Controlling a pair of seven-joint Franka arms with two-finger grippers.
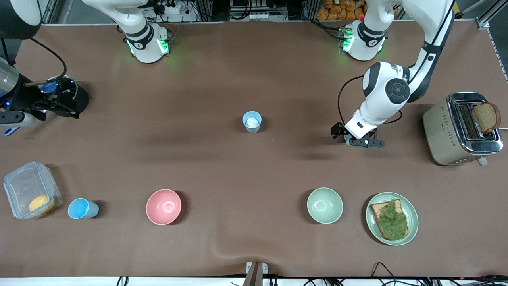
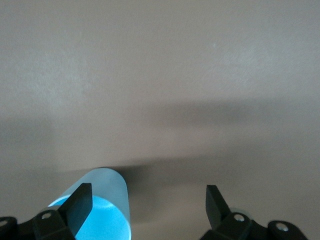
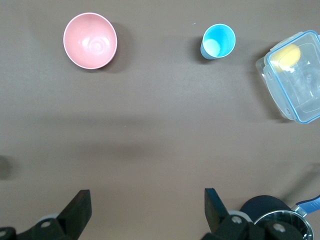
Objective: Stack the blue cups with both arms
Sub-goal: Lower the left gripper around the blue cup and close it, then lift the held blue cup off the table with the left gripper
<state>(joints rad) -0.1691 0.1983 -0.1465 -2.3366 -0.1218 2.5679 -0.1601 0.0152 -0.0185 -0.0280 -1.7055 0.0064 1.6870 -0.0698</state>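
Observation:
One blue cup (image 1: 252, 121) with a whitish inside stands upright at the table's middle. In the left wrist view another blue cup (image 2: 107, 185) shows partly past one finger. My left gripper (image 1: 359, 141) (image 2: 148, 189) hangs low over the table between the middle cup and the toaster, open and holding nothing. A third blue cup (image 1: 82, 208) (image 3: 218, 41) stands near the front camera, between the pink bowl and the clear box. My right gripper (image 3: 146, 195) is open and empty, high over bare table. It is at the left edge of the front view.
The pink bowl (image 1: 163, 206) (image 3: 90, 40) and a pale green bowl (image 1: 324, 205) sit near the front camera. So does a plate (image 1: 414, 220) of bread and lettuce. A toaster (image 1: 444, 131) stands at the left arm's end. A clear box (image 1: 24, 186) (image 3: 295, 85) and black pot (image 1: 75, 97) are at the right arm's end.

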